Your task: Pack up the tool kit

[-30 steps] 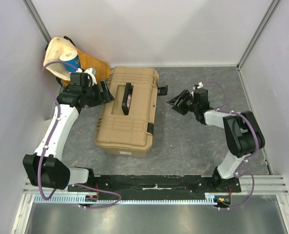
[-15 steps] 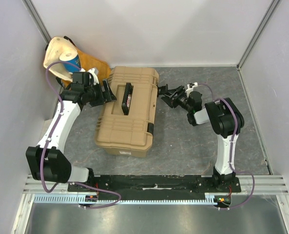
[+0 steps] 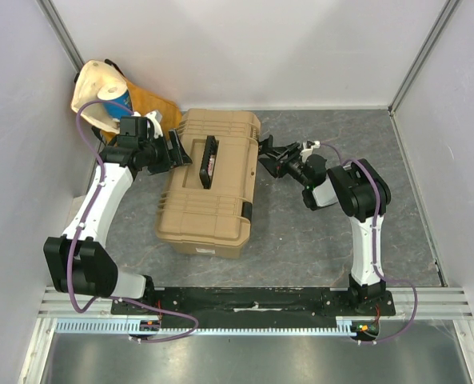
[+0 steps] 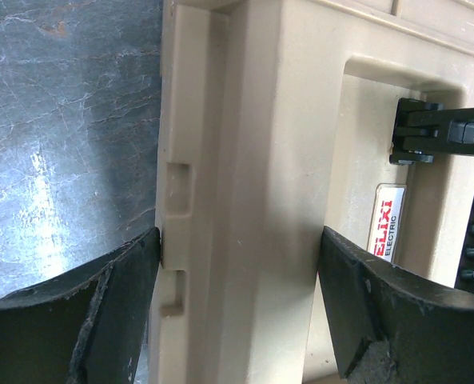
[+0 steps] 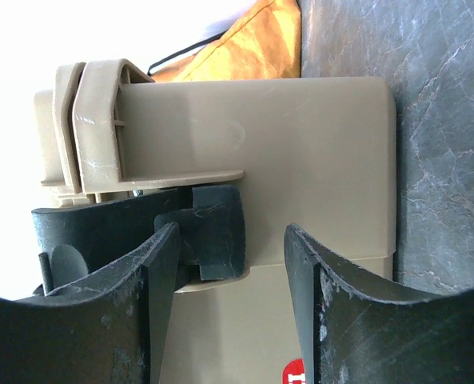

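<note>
At the far left corner, a soft yellow and cream cloth bag [image 3: 101, 88] leans by the wall. A round blue thing [image 3: 118, 102] pokes out of it.

Just right of the bag, the left arm reaches to the left tool [image 3: 175, 152]. This tool sits at the far left edge of the big tan plastic toolbox [image 3: 209, 212]. Its two black fingers [image 4: 69, 320] are wide apart, one on each side of the raised left rim of the lid. The outer finger looks like it touches the side of the toolbox. The inner finger is down in the dip by the handle. I cannot tell if they squeeze the rim.

The toolbox lies flat on the grey stone-look table [image 3: 316, 240], in the middle and a bit to the left. Its lid is down. Its long side runs from near to far. A black handle [image 3: 209, 160] lies on top, with a red and white sticker [image 4: 384, 224] beside it.

On the right side of the toolbox there is a black latch [image 5: 213, 232] at the far end. A second latch [image 3: 246, 210] sits nearer. The right tool [image 3: 267, 156] is at the far one. Its fingers are apart, and the tan wall of the toolbox shows between them. The black latch is right by one finger. The right tool holds nothing.
</note>
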